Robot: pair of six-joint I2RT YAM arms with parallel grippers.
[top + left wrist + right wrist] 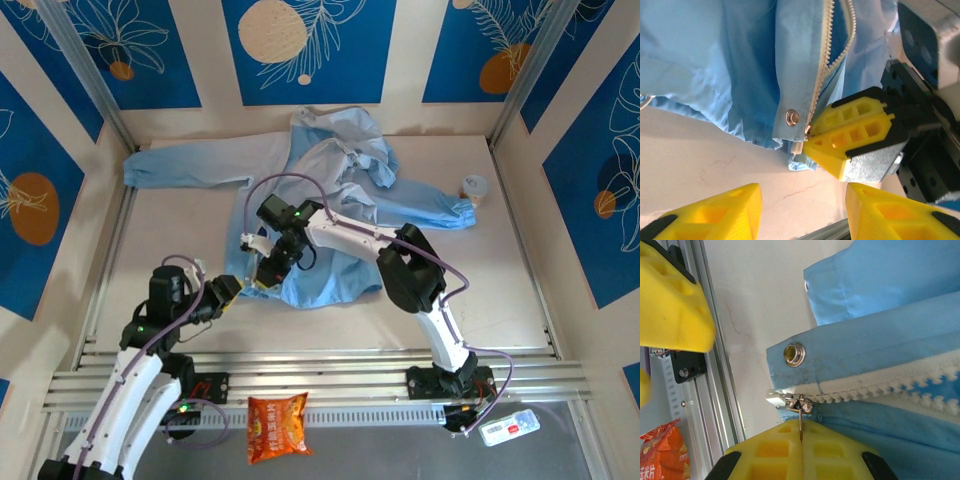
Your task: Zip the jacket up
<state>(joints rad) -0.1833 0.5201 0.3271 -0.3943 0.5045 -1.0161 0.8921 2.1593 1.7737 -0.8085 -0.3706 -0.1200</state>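
Okay, right claw pinches the zipper pull; close your open, empty left claw on the jacket hem just ahead.

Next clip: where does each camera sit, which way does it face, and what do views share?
Top external: above, behind the bases, looking down on jacket, left arm, right arm.
Left wrist: faces the jacket hem; own left gripper open, right gripper beyond.
Right wrist: close on zipper pull tab, pinched by right gripper.
Shared: both wrist views show the snap button.
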